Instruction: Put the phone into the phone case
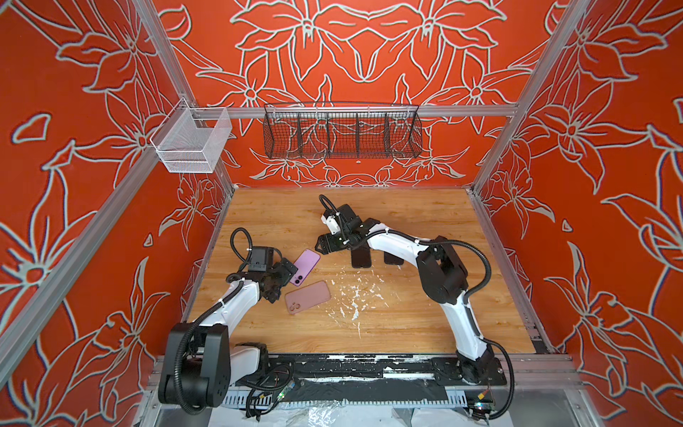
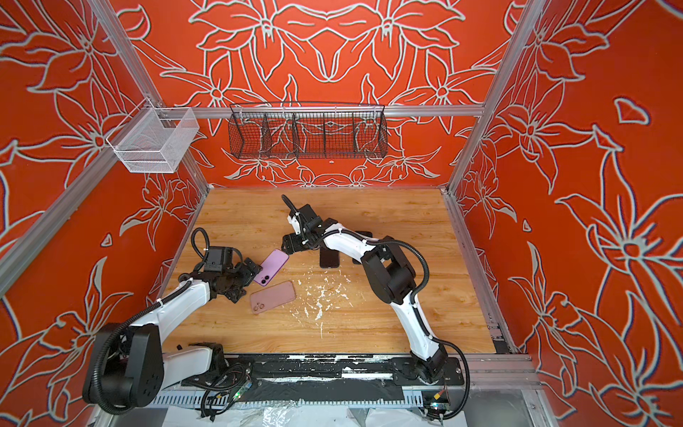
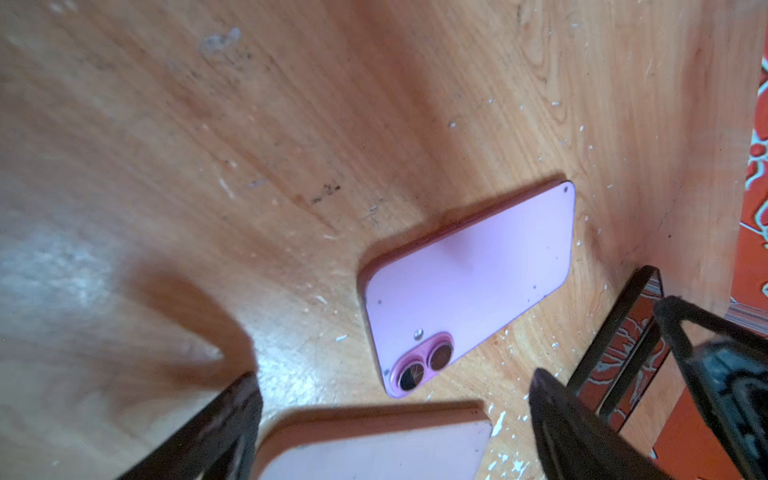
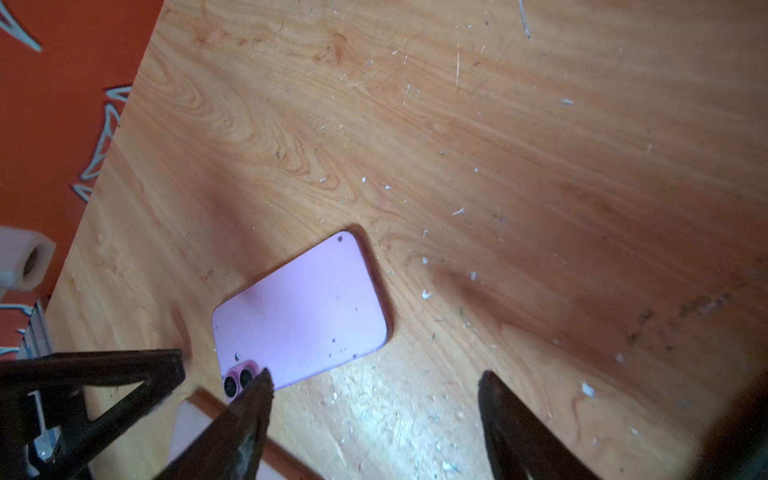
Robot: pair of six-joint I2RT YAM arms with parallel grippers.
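Phone look: purple phone (image 1: pixel 306 267) (image 2: pixel 272 267), flat, back side up, two round camera eyes (image 3: pixel 424 368) in a pink bump at its near end; small dark specks on the back.
Phone place: on the wooden table (image 1: pixel 406 325), left of the middle, slanted, with the camera end nearer and more to the left.
Case look: pink phone case (image 1: pixel 307 297) (image 2: pixel 272 297), lying flat, smooth side up, camera hole at its near left end.
Case place: just beside the phone on the near side, with a thin strip of wood showing between them in the left wrist view (image 3: pixel 374 449).
Phone and case: apart, phone not in the case.
Left gripper (image 1: pixel 284 283): low over the table, just left of the phone's camera end, pointing right; jaws spread wide, nothing between them.
Left arm: bent at the elbow, reaching from the near left corner toward the far right.
Right gripper (image 1: pixel 320 247) (image 2: pixel 286 247): just past the phone's far end, pointing left at it; jaws spread apart and empty in the right wrist view, one fingertip (image 4: pixel 259 386) in front of the camera eyes.
Right arm: long reach from the near right, bent over the middle of the table.
Under the right arm: two dark flat phones (image 1: pixel 361 257), partly hidden.
Table top: white crumbs (image 1: pixel 354 295) scattered right of the case.
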